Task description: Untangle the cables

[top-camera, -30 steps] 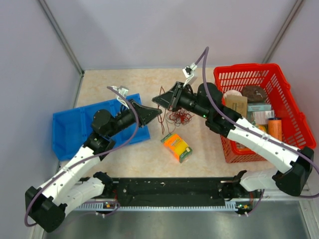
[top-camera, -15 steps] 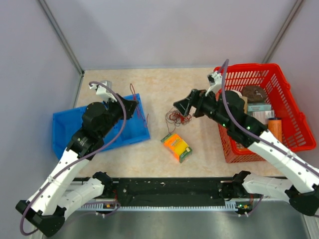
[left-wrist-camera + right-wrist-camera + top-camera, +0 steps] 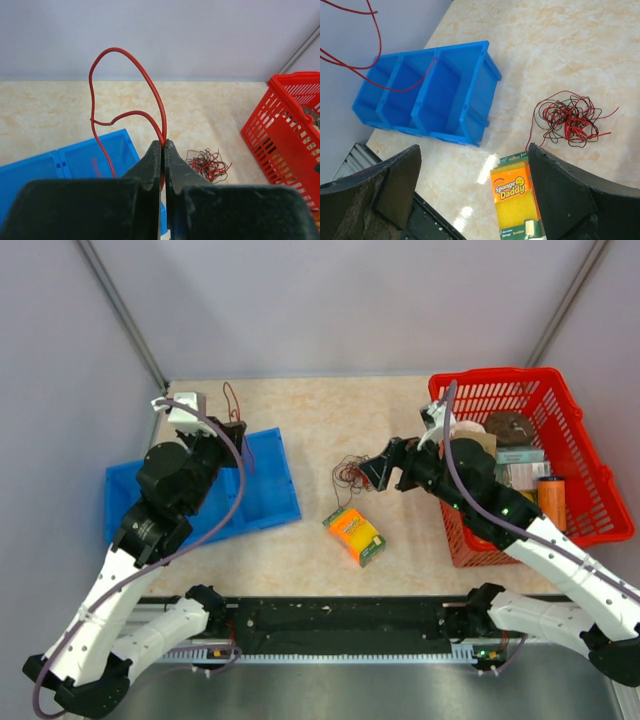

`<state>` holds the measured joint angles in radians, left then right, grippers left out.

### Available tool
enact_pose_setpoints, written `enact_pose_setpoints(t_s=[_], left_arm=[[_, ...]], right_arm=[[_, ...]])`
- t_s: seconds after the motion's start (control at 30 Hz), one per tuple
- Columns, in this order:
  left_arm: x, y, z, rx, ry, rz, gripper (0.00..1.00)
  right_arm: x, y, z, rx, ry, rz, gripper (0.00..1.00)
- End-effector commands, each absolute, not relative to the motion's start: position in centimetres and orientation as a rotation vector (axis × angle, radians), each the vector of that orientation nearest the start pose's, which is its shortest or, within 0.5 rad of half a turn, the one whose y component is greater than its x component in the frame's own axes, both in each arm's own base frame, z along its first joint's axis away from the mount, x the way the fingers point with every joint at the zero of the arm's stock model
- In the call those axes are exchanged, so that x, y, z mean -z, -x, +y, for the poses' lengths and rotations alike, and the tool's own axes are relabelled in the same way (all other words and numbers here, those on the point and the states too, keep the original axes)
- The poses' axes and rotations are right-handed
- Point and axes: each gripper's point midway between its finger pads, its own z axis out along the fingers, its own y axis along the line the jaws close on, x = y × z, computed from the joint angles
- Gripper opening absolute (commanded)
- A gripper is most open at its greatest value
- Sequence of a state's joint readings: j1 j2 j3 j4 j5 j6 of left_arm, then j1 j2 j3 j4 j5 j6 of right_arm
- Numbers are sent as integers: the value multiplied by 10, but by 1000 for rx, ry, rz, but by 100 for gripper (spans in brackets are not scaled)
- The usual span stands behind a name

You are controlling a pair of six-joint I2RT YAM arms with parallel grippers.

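At left wrist: left gripper (image 3: 163, 144) pinching red cable (image 3: 114, 48)

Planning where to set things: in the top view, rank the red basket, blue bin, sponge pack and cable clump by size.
1. red basket
2. blue bin, partly under the left arm
3. sponge pack and cable clump: too alike to rank

arms (image 3: 115, 588): white shells, black joints | hoses (image 3: 447, 445): lilac, looping alongside | left gripper (image 3: 163, 143), right gripper (image 3: 473, 146): black wedge fingers
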<state>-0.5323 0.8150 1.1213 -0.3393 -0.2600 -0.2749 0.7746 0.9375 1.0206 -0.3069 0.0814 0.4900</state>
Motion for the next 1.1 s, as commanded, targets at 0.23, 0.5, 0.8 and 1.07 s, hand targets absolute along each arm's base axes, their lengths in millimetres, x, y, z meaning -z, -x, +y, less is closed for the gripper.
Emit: enact_pose_setpoints(t_s=[0.23,0.5,0.8,1.07], left_arm=[[-342,-306,-140,410,-34,1682,0],[-254,-334,-121,387,224,1892,0],[-134,-341,-110,335,614,2436,0],[-85,-342,-110,-74,780,2589,0]], right_arm=[[-315,-236,241,-830,223,1838,86],[-310,-235,235,-815,217,1837,86],[-300,-240,243,-809,232,1871,86],[-291,-242,243,-788,233,1890,86]])
